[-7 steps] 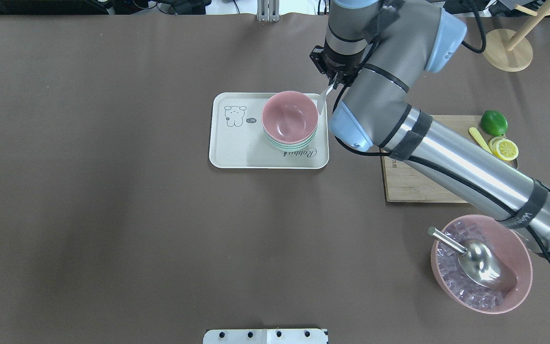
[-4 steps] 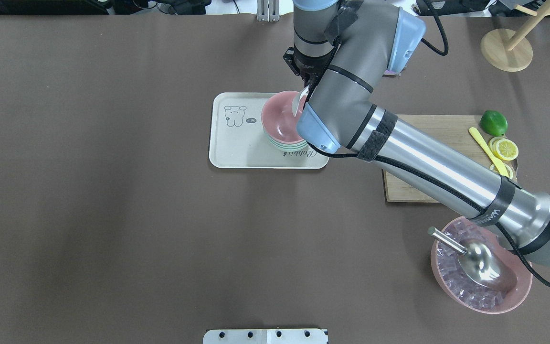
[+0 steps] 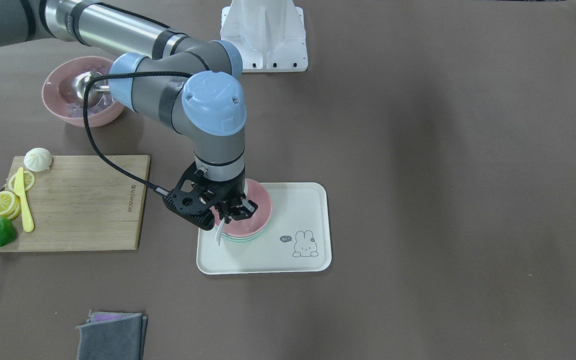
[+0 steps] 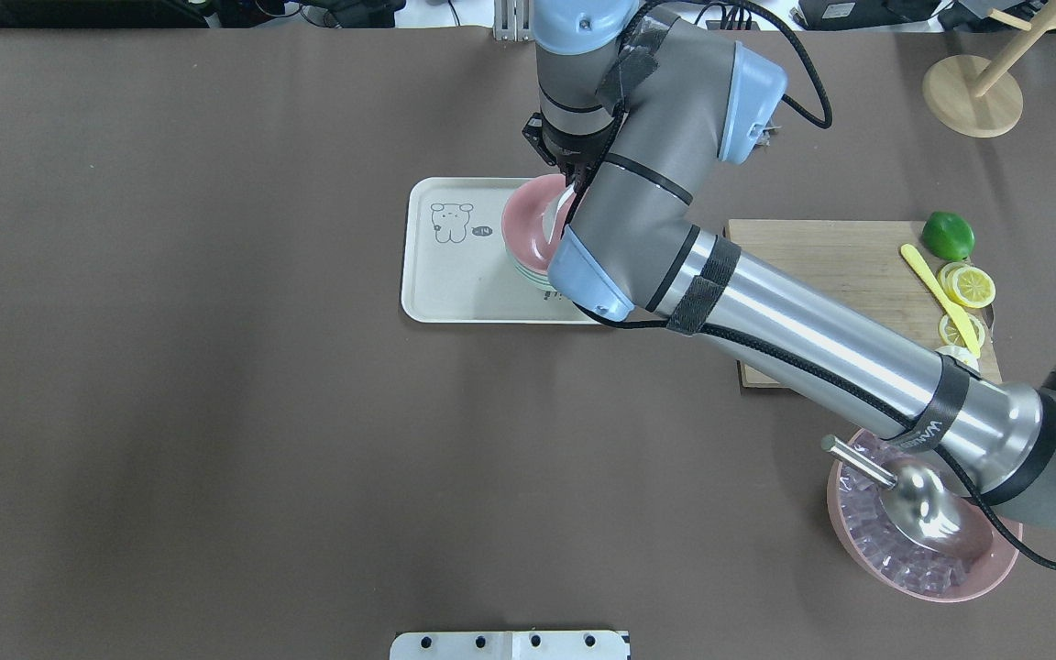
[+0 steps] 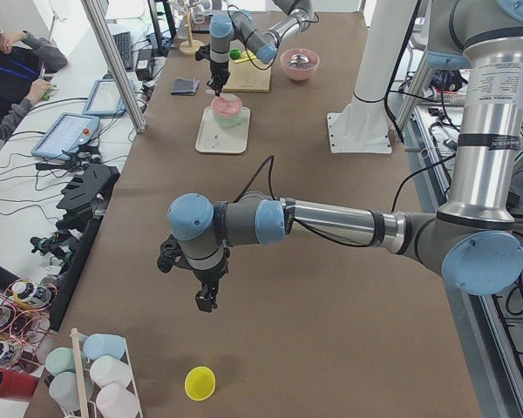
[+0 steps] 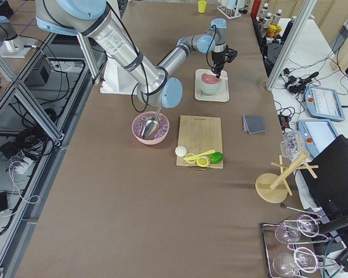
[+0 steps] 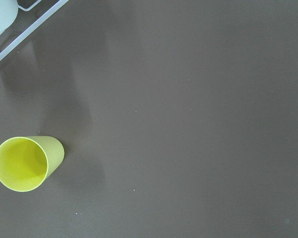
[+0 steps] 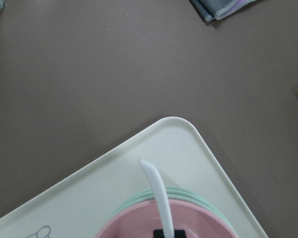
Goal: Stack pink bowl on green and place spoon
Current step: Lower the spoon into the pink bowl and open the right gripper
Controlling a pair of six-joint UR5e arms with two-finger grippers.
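Gripping the white spoon (image 8: 158, 193) by the middle, the right gripper (image 3: 231, 210) hangs over the pink bowl (image 3: 260, 205), which sits nested in the green bowl (image 8: 198, 197) on the tray (image 3: 288, 260). Tray print reads "hi~" beside a rabbit. Cutting board (image 3: 78, 200) stamp is too small to read. Left gripper (image 5: 206, 300), well apart: can't tell how its jaws stand.

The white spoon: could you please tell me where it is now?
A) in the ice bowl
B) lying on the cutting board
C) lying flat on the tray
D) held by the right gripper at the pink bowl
D: the right gripper is clamped on the white spoon, which hangs at the rim of the pink bowl.
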